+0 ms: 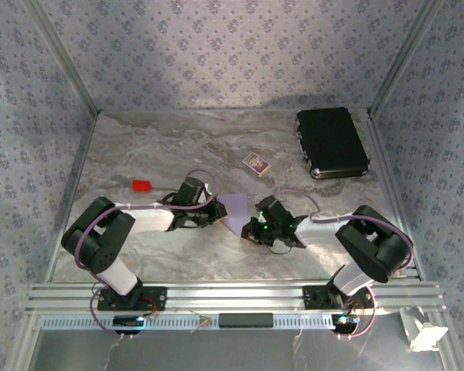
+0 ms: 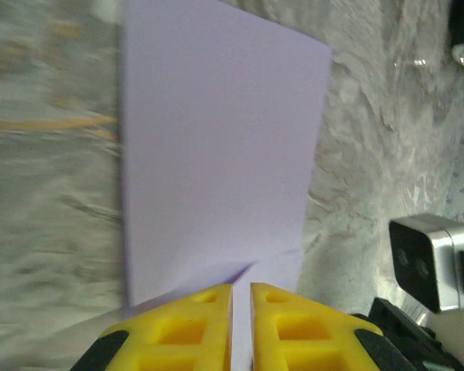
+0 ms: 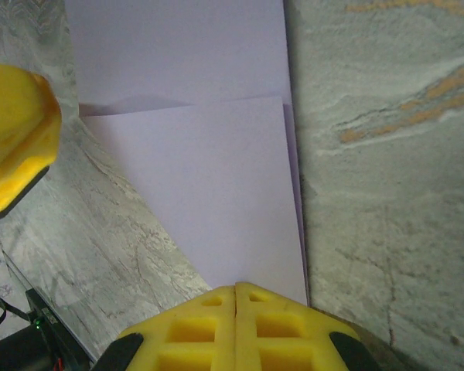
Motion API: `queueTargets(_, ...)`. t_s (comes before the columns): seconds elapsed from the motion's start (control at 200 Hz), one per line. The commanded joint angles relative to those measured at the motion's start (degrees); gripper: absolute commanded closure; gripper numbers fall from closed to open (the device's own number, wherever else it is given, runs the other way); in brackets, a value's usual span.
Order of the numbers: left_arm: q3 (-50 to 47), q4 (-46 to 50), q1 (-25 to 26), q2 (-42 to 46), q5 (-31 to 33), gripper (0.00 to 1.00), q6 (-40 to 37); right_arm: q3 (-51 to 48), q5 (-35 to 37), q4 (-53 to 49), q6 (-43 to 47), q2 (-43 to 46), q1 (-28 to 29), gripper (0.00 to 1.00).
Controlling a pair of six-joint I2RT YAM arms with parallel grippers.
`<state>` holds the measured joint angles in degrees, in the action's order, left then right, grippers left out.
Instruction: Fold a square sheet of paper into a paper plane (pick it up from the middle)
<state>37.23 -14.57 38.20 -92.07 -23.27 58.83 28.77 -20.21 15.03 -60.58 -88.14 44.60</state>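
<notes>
Found the square sheet of paper near the middle of the marble table, pale lilac and partly folded. From the right wrist, saw one layer lying over another, with a straight edge across the sheet. From the left wrist, saw a slanted crease close to the fingertips. Judged the sheet to be lying on the table surface, not lifted.

Located the left gripper at the sheet's 9 o'clock edge in the top view. Noted its yellow fingers parted by a narrow slit, with lilac paper showing through the slit. Cannot tell whether either pad touches the sheet, and could confirm no grip.

Located the right gripper at the sheet's 4 o'clock edge in the top view. Noted its yellow fingers pressed together with no gap, and the near edge of the sheet running right up to the fingertips. Cannot tell whether paper is pinched between them.

Logged a small patterned card at about 1 o'clock from the sheet, near but apart. Logged a small red block at about 10 o'clock, well apart, beyond the left gripper. Logged a closed black case towards 2 o'clock, at the far right corner of the table.
</notes>
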Motion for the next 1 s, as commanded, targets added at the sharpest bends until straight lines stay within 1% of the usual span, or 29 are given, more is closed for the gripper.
queueTargets(0.0,1.64,1.85,1.26,0.32,1.21,0.86,-1.66,-0.85,1.31,-6.33,1.15,-0.2,-0.17,1.0)
queueTargets(0.12,1.69,0.58,1.38,-2.22,-0.12,0.87,-1.73,-0.83,1.21,-6.48,1.25,-0.02,-0.17,1.0)
queueTargets(0.195,2.65,2.06,1.27,-4.31,-0.53,0.87,-2.62,-0.86,1.05,-5.71,1.8,0.37,-0.21,1.0)
queueTargets(0.31,3.83,4.88,1.2,-7.3,-0.6,0.91,-3.81,-0.4,0.26,-4.6,4.38,1.84,-0.24,1.0)
queueTargets(0.415,2.83,4.81,1.01,-7.78,-0.64,0.93,-3.57,0.66,-0.27,-4.53,7.14,3.95,-0.77,0.98)
queueTargets(0.51,1.83,4.73,0.94,-7.17,-0.28,0.93,-3.72,2.66,-3.28,-3.93,10.03,3.88,-1.35,0.97)
queueTargets(0.68,1.81,4.81,0.88,-6.9,-0.38,0.94,-3.98,8.32,-8.97,-4.2,13.62,-1.65,-1.71,0.97)
queueTargets(0.864,1.84,5.16,0.78,-6.63,-0.31,0.94,-4.07,11.88,-10.71,-4.54,14.32,-7.67,-1.75,0.96)
queueTargets(0.994,0.51,4.01,0.47,-6.15,0.11,0.94,-3.55,10.81,-10.25,-4.64,14.91,-10.22,-1.97,0.96)
